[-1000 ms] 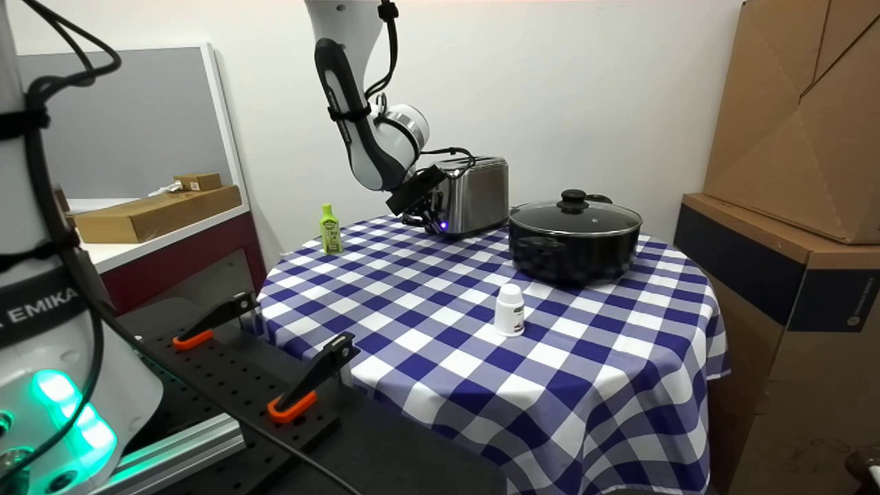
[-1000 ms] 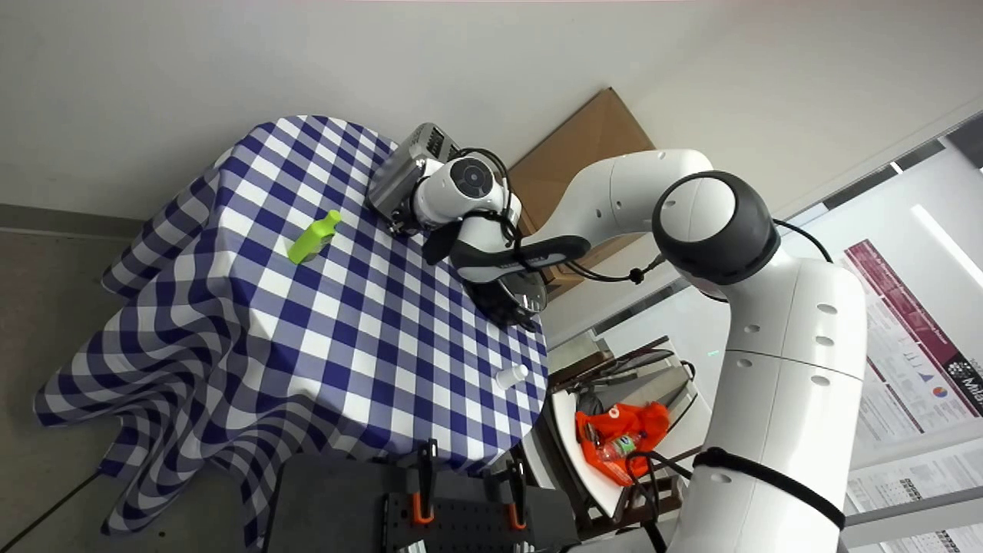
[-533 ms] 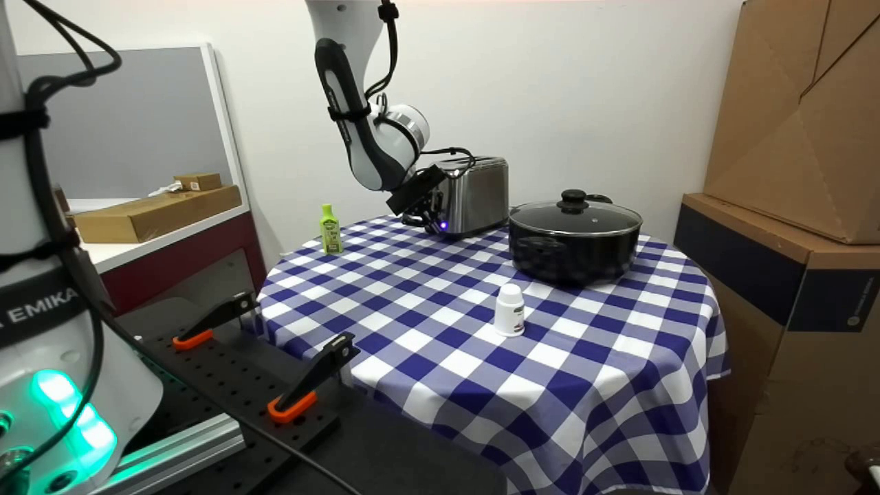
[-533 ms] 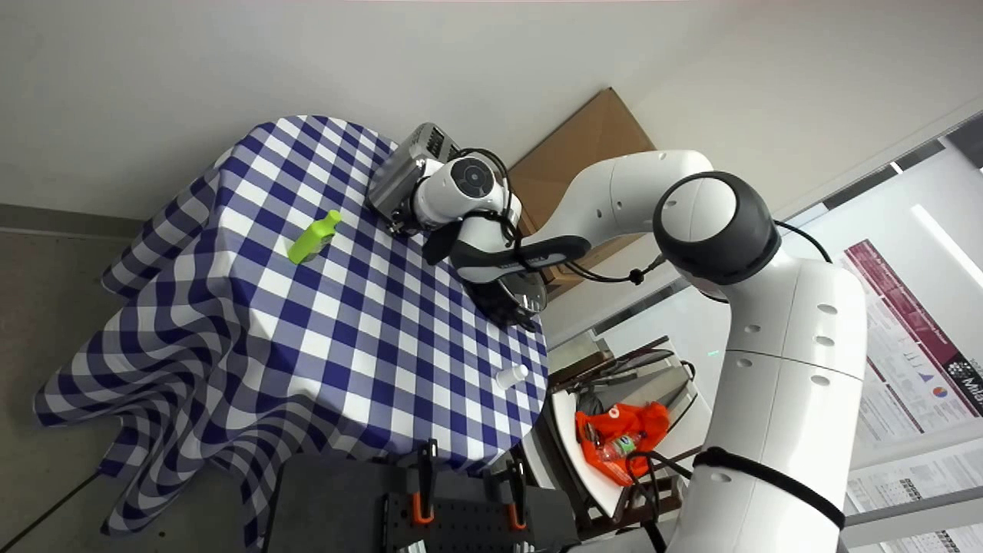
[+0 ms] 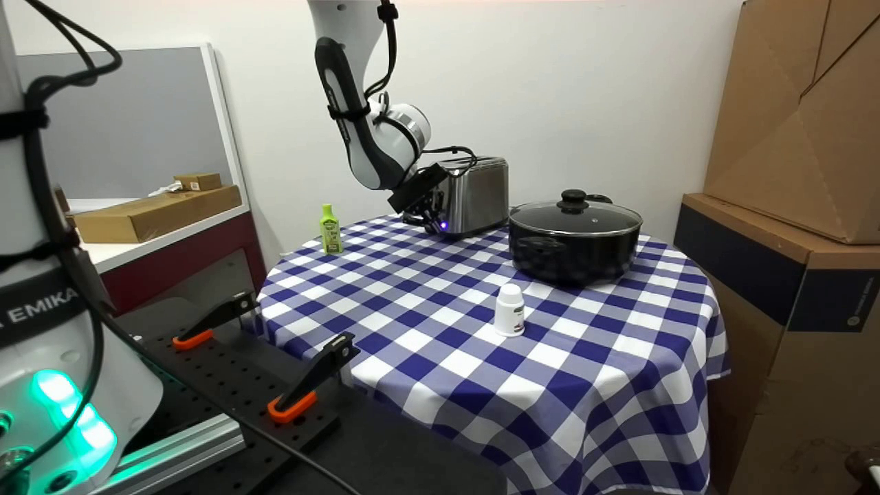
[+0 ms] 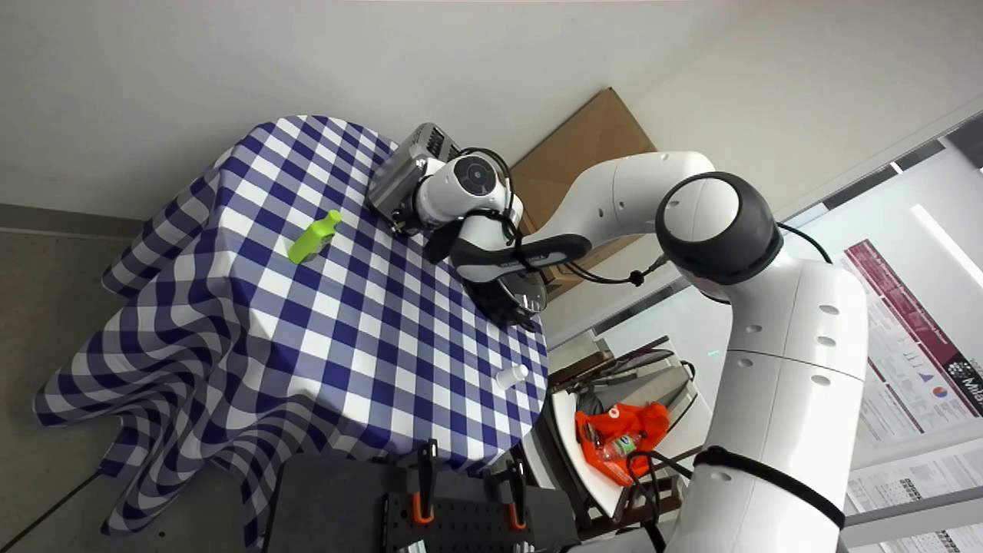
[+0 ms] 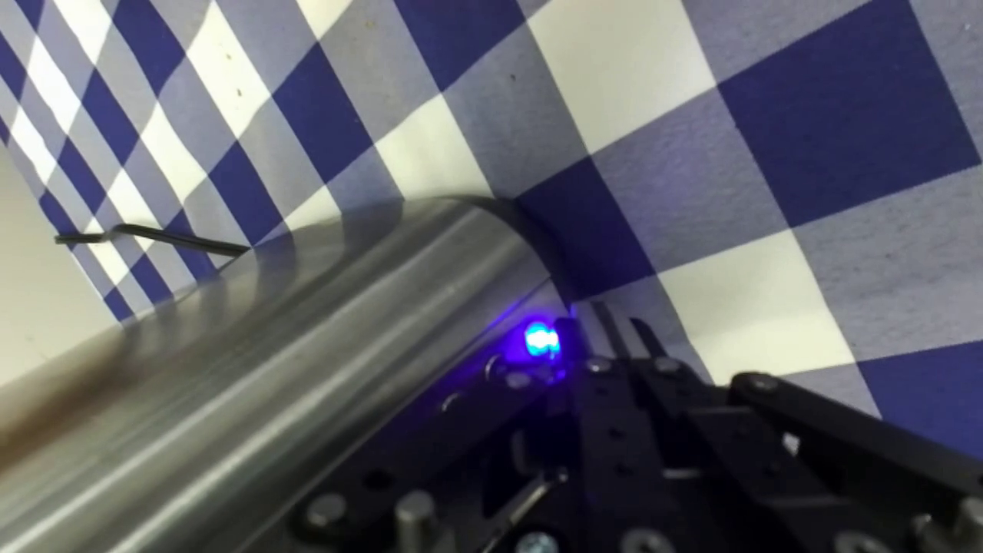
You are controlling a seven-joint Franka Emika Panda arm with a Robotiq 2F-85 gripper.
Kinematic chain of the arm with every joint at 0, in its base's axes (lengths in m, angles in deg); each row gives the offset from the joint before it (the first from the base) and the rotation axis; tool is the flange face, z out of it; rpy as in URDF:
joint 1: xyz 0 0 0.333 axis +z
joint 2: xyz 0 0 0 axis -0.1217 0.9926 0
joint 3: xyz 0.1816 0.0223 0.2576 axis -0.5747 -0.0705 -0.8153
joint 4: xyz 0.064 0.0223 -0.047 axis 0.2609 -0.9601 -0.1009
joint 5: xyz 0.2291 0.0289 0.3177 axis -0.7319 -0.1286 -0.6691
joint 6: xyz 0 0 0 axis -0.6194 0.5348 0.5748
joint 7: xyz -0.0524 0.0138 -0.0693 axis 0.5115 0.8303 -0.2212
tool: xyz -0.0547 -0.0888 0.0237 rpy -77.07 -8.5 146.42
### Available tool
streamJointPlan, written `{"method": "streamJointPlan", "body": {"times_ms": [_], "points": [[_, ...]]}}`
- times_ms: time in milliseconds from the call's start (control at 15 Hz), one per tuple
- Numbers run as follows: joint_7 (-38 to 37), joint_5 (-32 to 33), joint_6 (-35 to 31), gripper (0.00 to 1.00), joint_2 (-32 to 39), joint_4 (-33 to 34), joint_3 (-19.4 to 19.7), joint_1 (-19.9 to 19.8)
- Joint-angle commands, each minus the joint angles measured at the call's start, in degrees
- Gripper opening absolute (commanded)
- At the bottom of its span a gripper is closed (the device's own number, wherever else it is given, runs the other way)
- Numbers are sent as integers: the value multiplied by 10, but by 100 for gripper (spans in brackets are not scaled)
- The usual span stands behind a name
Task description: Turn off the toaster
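Observation:
The boxy silver toaster (image 5: 483,196) stands upright at the back of the checked table, partly behind my wrist. Its shiny long side (image 7: 361,307) runs diagonally through the wrist view. My gripper (image 7: 614,326) is low at the toaster's near end, fingers together and nothing between them. In both exterior views the gripper (image 5: 426,218) is small and dark against the toaster (image 6: 395,178). A bright blue light (image 7: 541,339) glows between the left finger and the toaster's end face. The gripper covers most of that face, and I cannot tell whether they touch.
To the toaster's right is a wide black lidded pot (image 5: 576,244). A green bottle (image 5: 331,230) stands near the table's left edge, a white bottle (image 5: 509,311) towards the front. The wall (image 6: 230,61) rises behind the toaster. A dark cord (image 7: 177,240) lies beyond it.
The arm has shifted very slightly, a touch to the right in both exterior views. The gripper remains low against the toaster's end, and the toaster, pot and bottles have not moved.

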Motion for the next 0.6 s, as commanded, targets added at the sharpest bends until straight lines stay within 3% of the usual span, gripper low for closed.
{"method": "streamJointPlan", "body": {"times_ms": [0,533], "points": [[33,-21,2,0,-13,-12,-10,-12],[41,-23,5,0,-8,1,-4,-11]]}}
